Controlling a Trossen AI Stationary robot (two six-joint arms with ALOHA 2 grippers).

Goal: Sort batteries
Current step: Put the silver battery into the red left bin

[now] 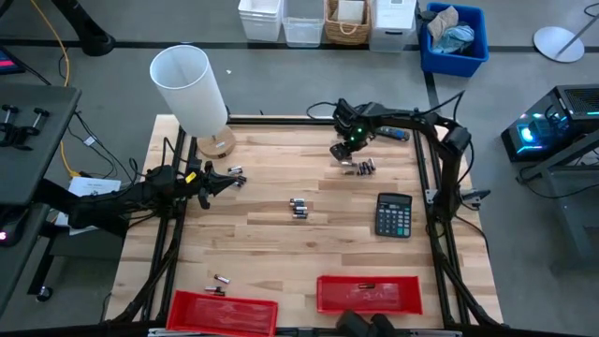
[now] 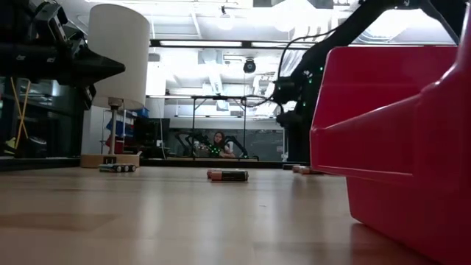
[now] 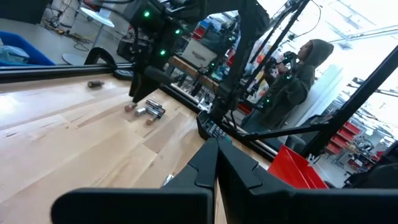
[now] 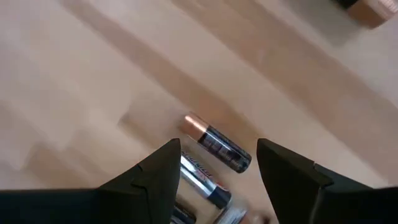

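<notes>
Small batteries lie flat on the wooden table in several groups: one under my right gripper (image 1: 360, 167), one mid-table (image 1: 299, 207), one just beyond my left gripper (image 1: 236, 178), and one near the left red bin (image 1: 219, 280). My right gripper (image 4: 217, 147) is open and hovers over its group, a finger on either side of a copper-ended battery (image 4: 217, 148) and a silvery one (image 4: 202, 177). The low view shows the right gripper (image 2: 294, 118) above the tabletop. My left gripper (image 3: 216, 155) is shut, raised at the table's left side (image 1: 225, 180), and points toward the right.
Two red bins (image 1: 222, 312) (image 1: 368, 293) sit at the near edge. A black calculator (image 1: 394, 214) lies on the right. A white lamp on a wooden base (image 1: 215, 142) stands at the far left corner. A blue-and-black tool (image 1: 393, 134) lies at the far edge. A person (image 3: 305, 68) stands beyond the table.
</notes>
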